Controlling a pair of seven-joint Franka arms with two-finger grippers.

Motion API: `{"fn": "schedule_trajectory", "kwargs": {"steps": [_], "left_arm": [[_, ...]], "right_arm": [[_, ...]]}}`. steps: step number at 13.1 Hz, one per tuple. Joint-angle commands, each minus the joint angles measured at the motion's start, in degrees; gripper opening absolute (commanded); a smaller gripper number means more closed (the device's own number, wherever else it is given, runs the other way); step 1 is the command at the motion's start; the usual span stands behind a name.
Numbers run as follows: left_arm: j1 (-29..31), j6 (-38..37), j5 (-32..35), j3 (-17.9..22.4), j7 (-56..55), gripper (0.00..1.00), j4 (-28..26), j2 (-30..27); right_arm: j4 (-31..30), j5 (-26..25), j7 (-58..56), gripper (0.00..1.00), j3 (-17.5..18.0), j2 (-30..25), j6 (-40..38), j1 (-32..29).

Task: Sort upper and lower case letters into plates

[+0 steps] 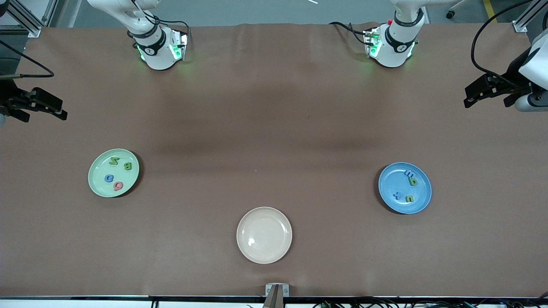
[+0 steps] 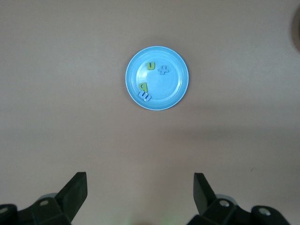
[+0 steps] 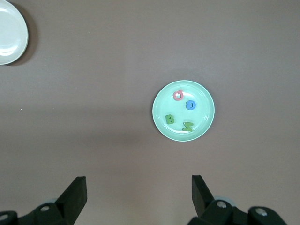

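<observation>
With both pincers, left pincer (image 2: 138,194) and right pincer (image 3: 138,197), fully open and empty, letters seem sorted in the round light green plastic plate (image 1: 97,185) and round blue plastic plate (image 1: 421,201); a needless reach risks scattering them.

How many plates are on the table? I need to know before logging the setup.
3. The light green plate lies toward the right arm's end, the blue plate toward the left arm's end, and the beige plate between them, nearest the front camera.

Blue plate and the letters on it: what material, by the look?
Blue plate: likely plastic, smooth with a slight sheen; uniform colour, thin raised rim. Letters: probably foam or soft plastic, matte; thick flat cut-outs in solid green and blue. Can't confirm either.
</observation>
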Motion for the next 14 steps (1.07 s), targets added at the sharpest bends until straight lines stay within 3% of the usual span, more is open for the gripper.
{"fn": "schedule_trajectory", "kwargs": {"steps": [1, 14], "left_arm": [[0.1, -0.2, 1.1, -0.1, -0.1, 1.00, 0.3, 0.0], [0.1, -0.2, 0.4, -0.1, -0.4, 1.00, 2.4, 0.6]], "right_arm": [[1.1, -1.0, 0.7, 0.99, 3.4, 0.3, -0.9, -2.7], [2.8, -0.7, 0.8, 1.00, 3.0, 0.3, -0.7, -2.9]]}}
